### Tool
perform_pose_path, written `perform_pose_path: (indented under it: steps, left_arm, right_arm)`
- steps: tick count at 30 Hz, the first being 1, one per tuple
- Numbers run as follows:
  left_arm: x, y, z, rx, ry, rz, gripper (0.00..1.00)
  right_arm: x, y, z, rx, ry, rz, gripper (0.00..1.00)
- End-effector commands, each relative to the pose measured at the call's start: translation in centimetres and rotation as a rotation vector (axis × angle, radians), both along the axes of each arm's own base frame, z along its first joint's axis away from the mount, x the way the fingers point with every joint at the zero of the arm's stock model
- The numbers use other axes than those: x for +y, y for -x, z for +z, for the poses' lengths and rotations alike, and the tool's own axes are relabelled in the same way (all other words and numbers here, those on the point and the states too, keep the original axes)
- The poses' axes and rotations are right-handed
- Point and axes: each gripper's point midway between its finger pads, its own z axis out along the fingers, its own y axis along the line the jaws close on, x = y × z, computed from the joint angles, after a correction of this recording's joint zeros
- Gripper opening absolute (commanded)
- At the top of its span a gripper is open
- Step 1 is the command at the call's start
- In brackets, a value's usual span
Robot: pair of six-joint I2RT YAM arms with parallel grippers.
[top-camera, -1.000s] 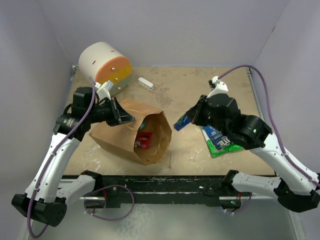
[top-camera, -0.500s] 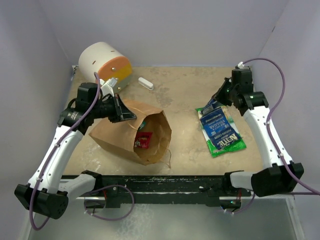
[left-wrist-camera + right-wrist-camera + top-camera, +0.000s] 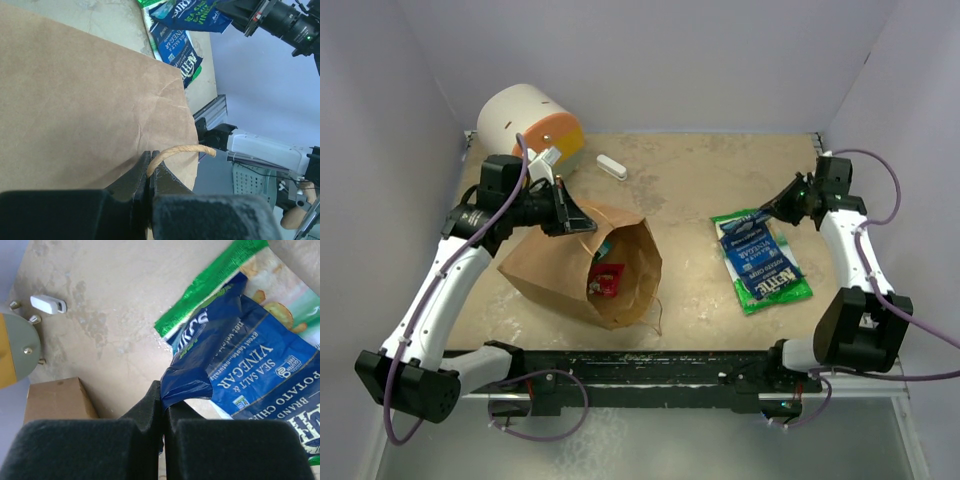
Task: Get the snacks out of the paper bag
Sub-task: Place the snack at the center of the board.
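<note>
Tan tabletop [image 3: 690,190], lavender walls all round. Brown paper bag [image 3: 555,270] is lying on its side at the left, mouth facing right and toward the near edge, with a red packet [image 3: 607,280] showing inside. Up top the left gripper [image 3: 582,225] is pinched tight on the bag's twisted handle [image 3: 182,150]. Over on the right, the right gripper [image 3: 162,400] is clamped on 1 corner of a blue sea salt & vinegar chip bag [image 3: 250,365], which sits over a green-edged bag [image 3: 215,274]. At the back are a white-and-orange cylinder [image 3: 530,125] and a small white bar [image 3: 611,166].
</note>
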Motion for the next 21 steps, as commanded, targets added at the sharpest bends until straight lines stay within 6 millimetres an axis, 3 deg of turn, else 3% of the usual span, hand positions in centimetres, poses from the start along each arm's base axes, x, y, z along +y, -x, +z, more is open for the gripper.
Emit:
perform_pose_path:
  steps: [1, 6, 10, 17, 21]
  left_arm:
    - [-0.5, -0.5, 2.2, -0.105, 0.02, -0.043, 0.0]
    - [-0.4, -0.4, 2.0, -0.104, 0.015, -0.042, 0.0]
    - [-0.3, -0.2, 2.1, -0.108, 0.013, -0.042, 0.0]
    - [-0.2, 0.2, 2.3, -0.113, 0.008, -0.046, 0.0]
    - [-0.2, 0.4, 2.3, -0.111, 0.009, -0.05, 0.0]
  right_arm:
    - [-0.5, 1.0, -0.7, -0.027, -0.021, 0.02, 0.0]
    - [-2.1, 3.2, -3.2, 0.049, 0.014, -0.041, 0.0]
    - [-2.5, 5.4, -6.3, 0.134, 0.024, -0.069, 0.0]
    - [-4.0, 7.4, -9.7, 0.236, 0.078, -0.146, 0.0]
    - [-5.0, 8.9, -11.6, 0.325, 0.106, -0.206, 0.1]
